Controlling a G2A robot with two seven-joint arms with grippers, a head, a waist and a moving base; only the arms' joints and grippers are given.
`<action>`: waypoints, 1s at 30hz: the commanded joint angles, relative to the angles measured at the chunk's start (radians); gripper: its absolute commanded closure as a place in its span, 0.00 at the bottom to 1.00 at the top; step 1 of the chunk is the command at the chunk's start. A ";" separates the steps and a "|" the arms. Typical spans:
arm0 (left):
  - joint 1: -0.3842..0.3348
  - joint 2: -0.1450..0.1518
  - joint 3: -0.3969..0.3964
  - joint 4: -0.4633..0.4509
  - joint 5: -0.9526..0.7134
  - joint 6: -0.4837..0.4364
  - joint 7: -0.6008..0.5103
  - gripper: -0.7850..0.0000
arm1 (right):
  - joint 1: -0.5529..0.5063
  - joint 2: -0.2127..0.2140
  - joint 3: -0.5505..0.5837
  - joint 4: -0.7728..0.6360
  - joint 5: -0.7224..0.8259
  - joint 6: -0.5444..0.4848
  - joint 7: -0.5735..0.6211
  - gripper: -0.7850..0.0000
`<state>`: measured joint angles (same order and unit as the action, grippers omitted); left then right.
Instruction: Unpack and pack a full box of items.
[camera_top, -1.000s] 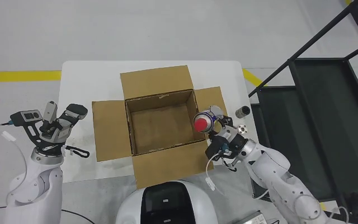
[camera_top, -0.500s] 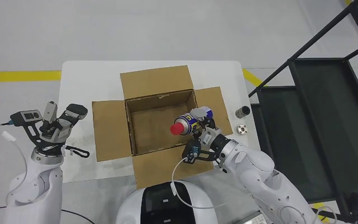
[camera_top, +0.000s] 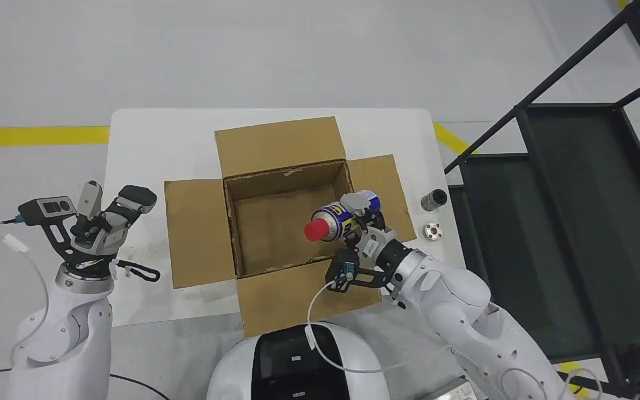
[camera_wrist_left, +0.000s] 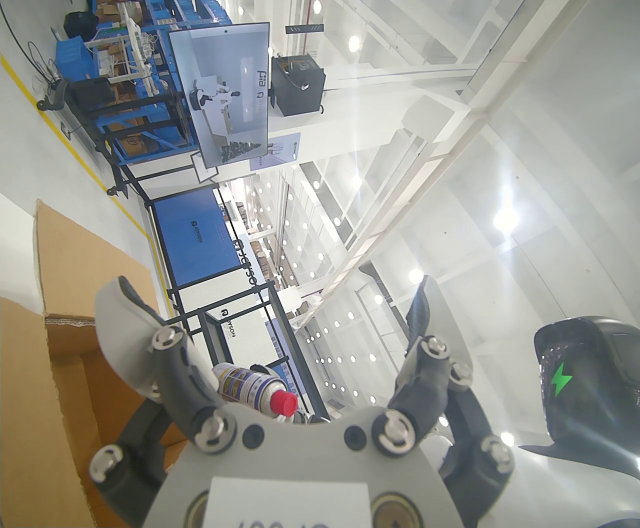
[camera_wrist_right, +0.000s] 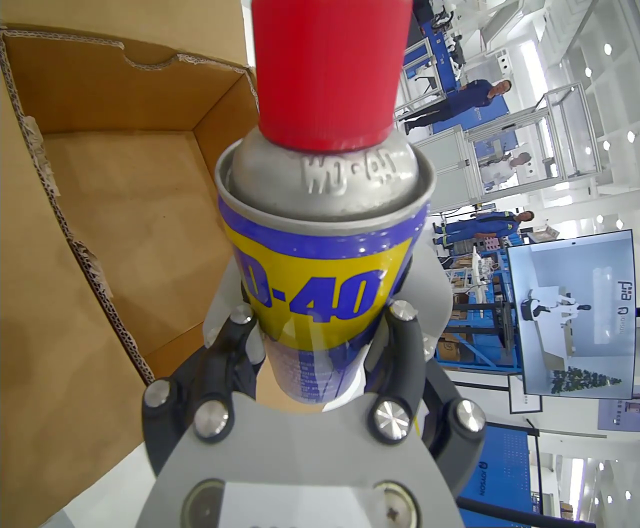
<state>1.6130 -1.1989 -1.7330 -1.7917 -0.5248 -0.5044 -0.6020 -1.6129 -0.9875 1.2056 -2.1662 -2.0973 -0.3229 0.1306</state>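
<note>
Right pincer (camera_wrist_right: 327, 295) is clamping our blue-and-yellow, red-capped spray can (camera_top: 338, 218), tilted over the open box (camera_top: 270, 225); left pincer (camera_wrist_left: 270, 300) is hanging released.

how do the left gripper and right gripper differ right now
The left gripper is open and empty; the right gripper is shut on the spray can. The left gripper sits by the table's left edge, apart from the box; the right gripper is at the box's right side, holding the can tilted with its red cap over the opening. Both are the same grey design.
</note>
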 joint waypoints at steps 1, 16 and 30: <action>0.000 0.000 0.000 0.000 0.000 0.000 0.000 0.00 | 0.007 -0.001 0.001 0.005 0.003 -0.019 0.025 1.00; 0.000 0.000 0.000 0.000 0.000 0.000 0.000 0.00 | 0.347 -0.048 -0.120 0.020 0.266 -0.403 0.377 1.00; 0.000 0.000 0.000 0.000 0.000 0.000 0.000 0.00 | 0.468 -0.080 -0.157 0.125 0.477 -0.389 0.483 1.00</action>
<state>1.6130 -1.1989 -1.7330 -1.7917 -0.5248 -0.5044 -0.6020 -1.1448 -1.0676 1.0487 -2.0410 -1.6200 -0.7111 0.6141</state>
